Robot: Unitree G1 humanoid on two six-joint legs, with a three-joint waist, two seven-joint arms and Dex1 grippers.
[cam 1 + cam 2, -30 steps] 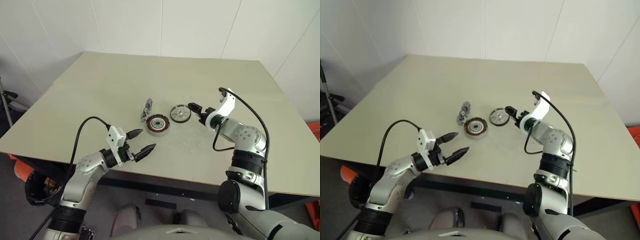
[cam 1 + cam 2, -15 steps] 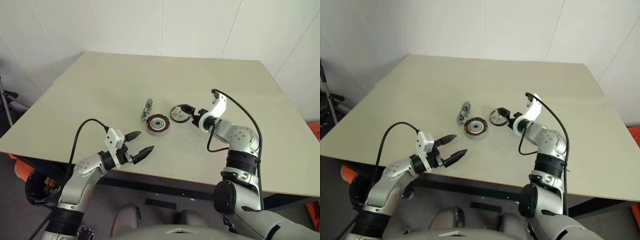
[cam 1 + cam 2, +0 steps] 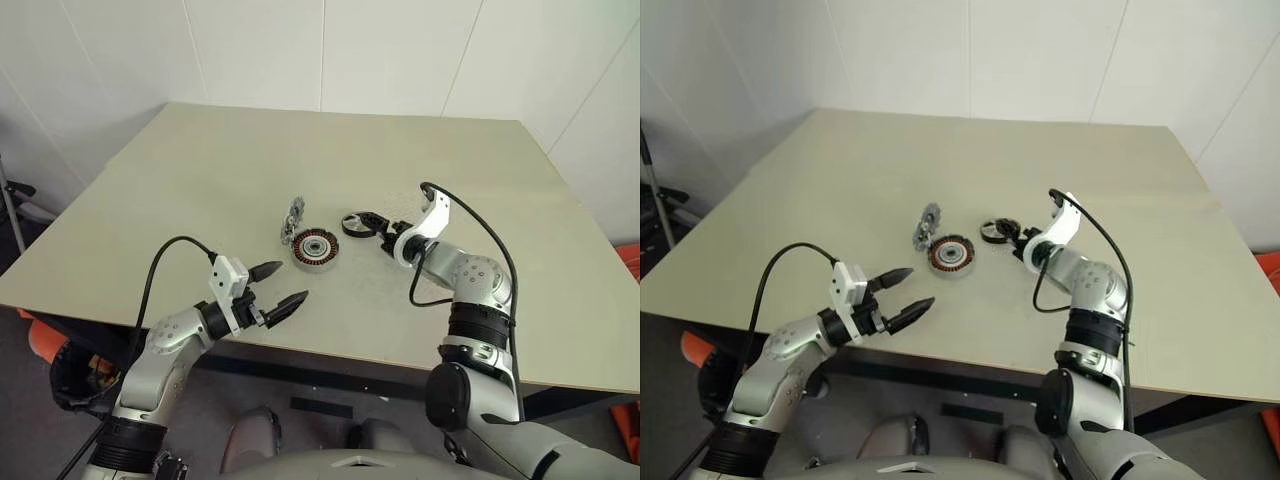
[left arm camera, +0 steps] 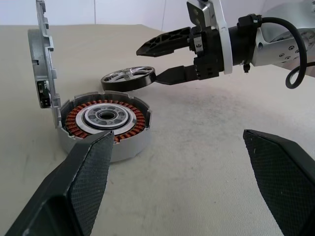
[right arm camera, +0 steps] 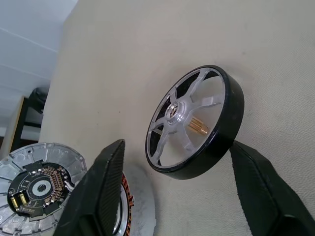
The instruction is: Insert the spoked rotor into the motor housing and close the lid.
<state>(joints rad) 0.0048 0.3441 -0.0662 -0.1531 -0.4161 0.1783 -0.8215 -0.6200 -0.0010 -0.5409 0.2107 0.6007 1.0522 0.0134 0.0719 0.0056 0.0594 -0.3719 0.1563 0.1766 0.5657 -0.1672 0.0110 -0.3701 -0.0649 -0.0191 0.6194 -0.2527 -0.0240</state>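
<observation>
Rotor (image 4: 129,78) on worktop (image 3: 200,180), 3 o'clock of housing (image 3: 316,248), lid (image 4: 42,64) up. Right end effector (image 4: 164,59) straddling rim, closing, no grip yet; left end effector (image 3: 279,285) wide. Squeeze rim evenly, lift level.

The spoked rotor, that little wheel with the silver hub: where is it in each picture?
Left eye view: spoked rotor, mid-table, right of the motor housing.
Right eye view: rotor, mid-table, right of the housing.
Left wrist view: rotor behind the housing, at the right gripper.
Right wrist view: rotor between the black fingers.
Shared landmark: the copper-ringed housing.
</observation>
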